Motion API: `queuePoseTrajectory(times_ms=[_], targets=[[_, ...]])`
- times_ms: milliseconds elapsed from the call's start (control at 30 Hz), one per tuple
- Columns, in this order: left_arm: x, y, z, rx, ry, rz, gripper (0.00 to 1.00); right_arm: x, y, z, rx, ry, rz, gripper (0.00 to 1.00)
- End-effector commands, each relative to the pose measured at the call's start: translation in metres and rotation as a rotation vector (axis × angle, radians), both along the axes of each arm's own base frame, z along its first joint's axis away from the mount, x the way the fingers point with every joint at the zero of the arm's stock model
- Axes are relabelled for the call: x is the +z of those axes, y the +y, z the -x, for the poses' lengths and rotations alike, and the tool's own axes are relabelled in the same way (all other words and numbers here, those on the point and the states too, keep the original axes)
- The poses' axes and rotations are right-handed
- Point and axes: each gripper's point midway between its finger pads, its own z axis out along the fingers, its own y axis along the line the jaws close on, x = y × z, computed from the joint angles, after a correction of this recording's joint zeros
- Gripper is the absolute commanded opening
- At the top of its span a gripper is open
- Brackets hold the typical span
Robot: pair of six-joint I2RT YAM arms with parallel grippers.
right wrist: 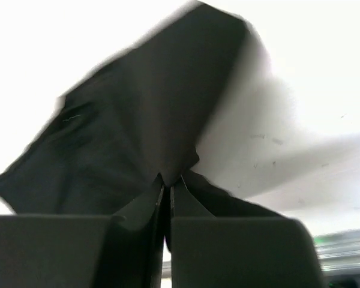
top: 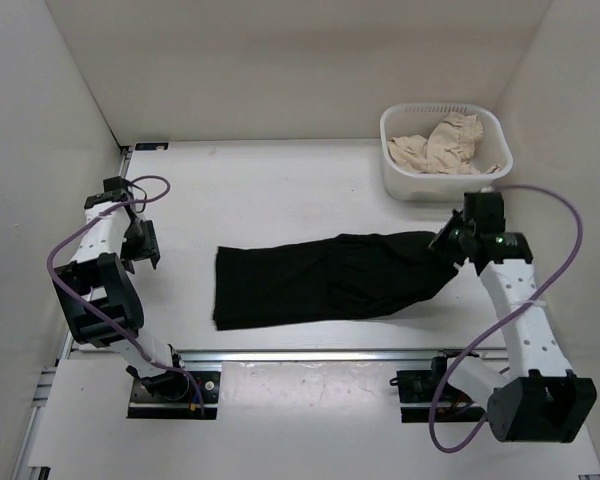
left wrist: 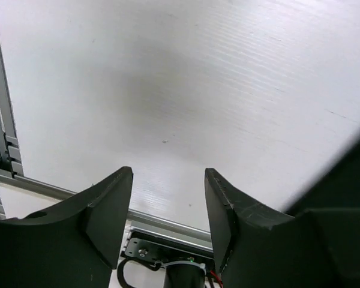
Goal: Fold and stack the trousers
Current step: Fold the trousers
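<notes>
Black trousers (top: 330,278) lie lengthwise across the mid-tabletop (top: 280,190), their right end bunched at the right fingers (top: 446,241). The left fingers (top: 145,245) are well apart from the cloth. Left wrist: fingers spread, bare tabletop below. Right wrist: fingers pinched together on the trousers' edge. Judgement: carry that end low and straight leftward, hem onto hem, since a high lift risks dragging the rest.
</notes>
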Motion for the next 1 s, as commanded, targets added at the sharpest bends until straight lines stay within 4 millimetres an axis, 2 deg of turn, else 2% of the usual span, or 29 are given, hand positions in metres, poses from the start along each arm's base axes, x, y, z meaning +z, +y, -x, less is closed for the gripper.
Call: queuePoseTrajectory(times_ms=[0, 33, 67, 100, 133, 167, 200, 233, 267, 300, 333, 367, 400, 433, 467, 500, 533, 567, 600, 633, 667, 700, 767, 867, 933, 967], targets=[[0.018, -0.012, -0.004, -0.017, -0.051, 0.052, 0.63, 0.054, -0.015, 0.013, 0.105, 0.025, 0.200, 0.00], [0.021, -0.011, -0.007, -0.017, -0.061, 0.049, 0.63, 0.059, 0.002, 0.018, 0.169, 0.044, 0.214, 0.00], [0.021, -0.011, -0.007, -0.017, -0.062, 0.049, 0.63, 0.060, 0.013, 0.013, 0.199, 0.062, 0.229, 0.00], [0.021, -0.011, -0.007, -0.017, -0.062, 0.049, 0.63, 0.075, 0.027, 0.003, 0.202, 0.022, 0.235, 0.00], [0.021, -0.013, -0.007, -0.019, -0.064, 0.058, 0.63, 0.075, 0.060, 0.009, 0.309, 0.025, 0.242, 0.00], [0.019, -0.013, -0.007, -0.019, -0.055, 0.061, 0.63, 0.061, 0.083, 0.004, 0.361, 0.078, 0.249, 0.00], [0.019, -0.013, -0.007, -0.019, -0.055, 0.061, 0.64, 0.067, 0.121, 0.008, 0.459, 0.059, 0.241, 0.00], [0.019, -0.014, -0.008, -0.021, -0.058, 0.069, 0.64, 0.063, 0.143, 0.013, 0.488, 0.088, 0.219, 0.00], [0.016, -0.017, -0.006, -0.022, -0.052, 0.082, 0.64, 0.042, 0.168, 0.010, 0.528, 0.155, 0.243, 0.00], [0.016, -0.019, -0.004, -0.024, -0.045, 0.093, 0.64, 0.056, 0.212, 0.017, 0.604, 0.109, 0.216, 0.00], [0.016, -0.023, -0.005, -0.035, -0.048, 0.105, 0.64, 0.032, 0.237, 0.016, 0.652, 0.171, 0.258, 0.00], [0.010, -0.030, -0.001, -0.039, -0.035, 0.137, 0.64, 0.028, 0.256, 0.023, 0.700, 0.196, 0.268, 0.00], [0.008, -0.036, 0.000, -0.053, -0.029, 0.151, 0.64, 0.051, 0.294, 0.025, 0.759, 0.127, 0.235, 0.00], [0.002, -0.043, 0.000, -0.073, -0.019, 0.167, 0.64, 0.021, 0.316, 0.025, 0.791, 0.193, 0.265, 0.00], [-0.006, -0.054, 0.005, -0.085, 0.006, 0.214, 0.63, 0.016, 0.332, 0.028, 0.832, 0.200, 0.267, 0.00], [-0.008, -0.064, 0.006, -0.100, 0.007, 0.252, 0.63, 0.024, 0.355, 0.030, 0.874, 0.166, 0.239, 0.00], [-0.016, -0.075, 0.009, -0.112, 0.034, 0.304, 0.63, -0.004, 0.365, 0.026, 0.916, 0.216, 0.274, 0.00], [-0.020, -0.098, 0.012, -0.146, 0.049, 0.391, 0.63, -0.010, 0.371, 0.026, 0.939, 0.232, 0.273, 0.00], [-0.022, -0.108, 0.009, -0.168, 0.044, 0.422, 0.62, -0.024, 0.377, 0.025, 0.953, 0.265, 0.284, 0.00], [-0.029, -0.118, 0.014, -0.182, 0.079, 0.455, 0.62, -0.032, 0.379, 0.029, 0.985, 0.288, 0.280, 0.00], [-0.033, -0.134, 0.015, -0.221, 0.088, 0.494, 0.62, -0.042, 0.379, 0.029, 1.001, 0.322, 0.253, 0.00], [-0.035, -0.143, 0.014, -0.241, 0.093, 0.515, 0.62, -0.055, 0.385, 0.041, 1.033, 0.374, 0.200, 0.00], [-0.041, -0.161, 0.014, -0.283, 0.132, 0.553, 0.62, -0.063, 0.382, 0.039, 1.062, 0.382, 0.194, 0.00], [-0.047, -0.159, 0.013, -0.299, 0.154, 0.511, 0.62, -0.069, 0.378, 0.044, 1.079, 0.407, 0.199, 0.00], [-0.042, -0.155, 0.002, -0.306, 0.126, 0.480, 0.62, -0.074, 0.381, 0.048, 1.101, 0.418, 0.176, 0.01], [-0.040, -0.152, 0.001, -0.304, 0.130, 0.465, 0.62, -0.073, 0.384, 0.048, 1.130, 0.406, 0.163, 0.10]])
